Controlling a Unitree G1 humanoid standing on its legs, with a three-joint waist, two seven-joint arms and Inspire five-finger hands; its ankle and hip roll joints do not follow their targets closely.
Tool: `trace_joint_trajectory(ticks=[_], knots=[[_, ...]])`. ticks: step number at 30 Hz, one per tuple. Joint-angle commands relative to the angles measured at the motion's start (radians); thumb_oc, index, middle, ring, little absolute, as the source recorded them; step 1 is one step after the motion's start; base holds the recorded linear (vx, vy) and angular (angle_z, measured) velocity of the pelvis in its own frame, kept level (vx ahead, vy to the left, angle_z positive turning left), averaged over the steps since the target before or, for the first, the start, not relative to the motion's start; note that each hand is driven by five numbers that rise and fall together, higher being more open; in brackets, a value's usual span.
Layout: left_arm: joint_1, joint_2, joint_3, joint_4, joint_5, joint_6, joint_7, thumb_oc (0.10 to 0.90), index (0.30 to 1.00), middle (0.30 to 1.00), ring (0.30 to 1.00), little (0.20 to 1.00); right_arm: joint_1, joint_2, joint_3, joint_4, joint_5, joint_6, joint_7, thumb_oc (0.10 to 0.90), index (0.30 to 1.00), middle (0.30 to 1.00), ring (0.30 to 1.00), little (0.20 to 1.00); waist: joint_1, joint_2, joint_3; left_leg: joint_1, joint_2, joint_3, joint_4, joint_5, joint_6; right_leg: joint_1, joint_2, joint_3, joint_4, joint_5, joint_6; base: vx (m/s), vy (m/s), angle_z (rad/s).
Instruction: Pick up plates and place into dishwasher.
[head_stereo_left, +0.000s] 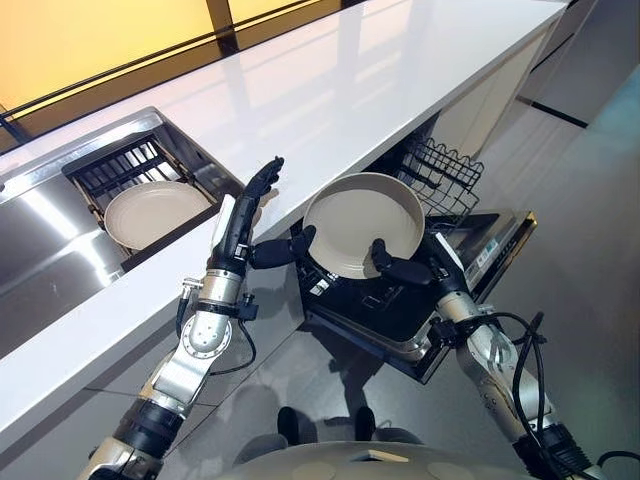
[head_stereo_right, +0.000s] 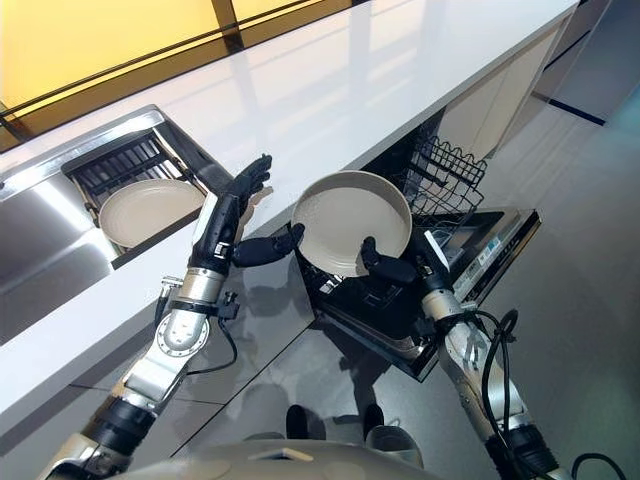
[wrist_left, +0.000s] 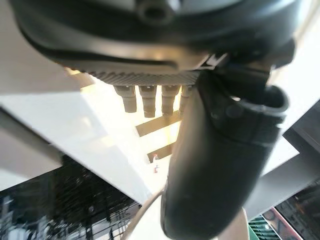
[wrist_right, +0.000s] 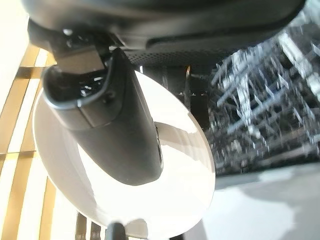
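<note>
A cream plate (head_stereo_left: 360, 225) hangs tilted in the air over the open dishwasher's door (head_stereo_left: 480, 262). My right hand (head_stereo_left: 408, 269) is shut on its lower right rim, and in the right wrist view the thumb (wrist_right: 115, 125) lies across the plate's face (wrist_right: 185, 165); the fingers are hidden behind it. My left hand (head_stereo_left: 240, 225) stands to the plate's left with straight fingers pointing up along the counter's edge. Its thumb (head_stereo_left: 285, 250) reaches out to the plate's left rim. A second cream plate (head_stereo_left: 150, 212) lies in the sink's dark rack.
The white countertop (head_stereo_left: 380, 80) runs across the scene, with the steel sink (head_stereo_left: 40, 250) at the left. Under the counter the dishwasher's wire rack (head_stereo_left: 442, 170) is pulled out behind the held plate. Grey floor lies to the right.
</note>
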Motion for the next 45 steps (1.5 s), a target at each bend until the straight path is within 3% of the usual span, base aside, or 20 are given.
trace_joint_trajectory(ticks=[1, 6, 10, 13, 19, 26, 37, 41, 45], knots=[[-0.064, 0.046, 0.087, -0.068, -0.094, -0.114, -0.052, 0.800, 0.900, 0.900, 0.900, 0.900, -0.113, -0.070, -0.148, -0.029, -0.121, -0.107, -0.136, 0.100, 0.300, 0.300, 0.300, 0.200, 0.028, -0.037, -0.043, 0.042, -0.018, -0.020, 0.006, -0.103, -0.023, 0.034, -0.047, -0.061, 0.009, -0.007, 0.084, 0.04, -0.001, 0.04], [-0.081, 0.046, 0.043, -0.124, -0.252, -0.103, -0.191, 0.800, 0.900, 0.900, 0.900, 0.900, -0.175, -0.118, -0.133, 0.017, -0.217, -0.058, -0.216, 0.100, 0.300, 0.300, 0.300, 0.200, 0.044, -0.038, -0.036, 0.033, -0.020, -0.029, 0.006, -0.092, -0.020, 0.030, -0.051, -0.070, 0.009, 0.004, 0.083, -0.01, 0.003, 0.07], [-0.085, 0.016, -0.043, -0.194, -0.532, -0.009, -0.487, 0.800, 0.900, 0.900, 0.900, 0.900, -0.228, -0.136, -0.101, 0.038, -0.289, -0.025, -0.275, 0.100, 0.300, 0.300, 0.300, 0.200, 0.056, -0.034, -0.037, 0.035, -0.019, -0.034, 0.006, -0.101, -0.020, 0.035, -0.053, -0.075, 0.009, -0.001, 0.086, 0.02, -0.001, 0.03], [-0.088, -0.001, -0.085, -0.203, -0.613, 0.015, -0.551, 0.800, 0.900, 0.900, 0.900, 0.900, -0.261, -0.146, -0.079, 0.072, -0.380, -0.002, -0.299, 0.100, 0.300, 0.300, 0.300, 0.200, 0.058, -0.030, -0.038, 0.035, -0.021, -0.034, 0.006, -0.103, -0.017, 0.035, -0.053, -0.072, 0.009, -0.001, 0.087, -0.01, 0.016, 0.05], [-0.073, 0.013, -0.089, -0.211, -0.609, -0.003, -0.509, 0.800, 0.900, 0.900, 0.900, 0.900, -0.289, -0.200, -0.051, 0.090, -0.516, 0.070, -0.297, 0.100, 0.300, 0.300, 0.300, 0.200, 0.068, -0.029, -0.045, 0.026, -0.027, -0.041, 0.006, -0.095, -0.011, 0.030, -0.058, -0.074, 0.009, 0.004, 0.086, 0.00, 0.009, 0.02], [-0.064, 0.040, -0.072, -0.228, -0.453, -0.076, -0.472, 0.800, 0.900, 0.900, 0.900, 0.900, -0.344, -0.214, 0.031, 0.223, -0.593, 0.175, -0.199, 0.100, 0.300, 0.300, 0.300, 0.200, 0.106, -0.037, -0.046, 0.028, -0.025, -0.065, 0.006, -0.100, -0.014, 0.044, -0.061, -0.093, 0.009, -0.006, 0.084, 0.02, -0.001, 0.04], [-0.127, 0.067, -0.103, -0.225, -0.317, -0.123, -0.405, 0.800, 0.900, 0.900, 0.900, 0.900, -0.594, -0.154, 0.206, 0.543, -0.588, 0.330, -0.145, 0.100, 0.300, 0.300, 0.300, 0.200, 0.172, -0.041, -0.049, 0.017, -0.028, -0.109, 0.006, -0.087, -0.020, 0.059, -0.069, -0.137, 0.009, -0.009, 0.076, 0.03, 0.001, 0.13], [-0.145, 0.083, -0.090, -0.224, -0.247, -0.146, -0.343, 0.800, 0.900, 0.900, 0.900, 0.900, -0.628, -0.132, 0.236, 0.598, -0.597, 0.354, -0.132, 0.100, 0.300, 0.300, 0.300, 0.200, 0.188, -0.041, -0.047, 0.017, -0.030, -0.121, 0.006, -0.084, -0.021, 0.065, -0.073, -0.150, 0.009, -0.009, 0.075, 0.03, -0.008, 0.23], [-0.154, 0.090, -0.070, -0.224, -0.251, -0.145, -0.352, 0.800, 0.900, 0.900, 0.900, 0.900, -0.676, -0.098, 0.285, 0.688, -0.626, 0.397, -0.126, 0.100, 0.300, 0.300, 0.300, 0.200, 0.215, -0.039, -0.048, 0.013, -0.033, -0.141, 0.006, -0.080, -0.022, 0.072, -0.075, -0.167, 0.009, -0.011, 0.072, 0.02, -0.015, 0.17]])
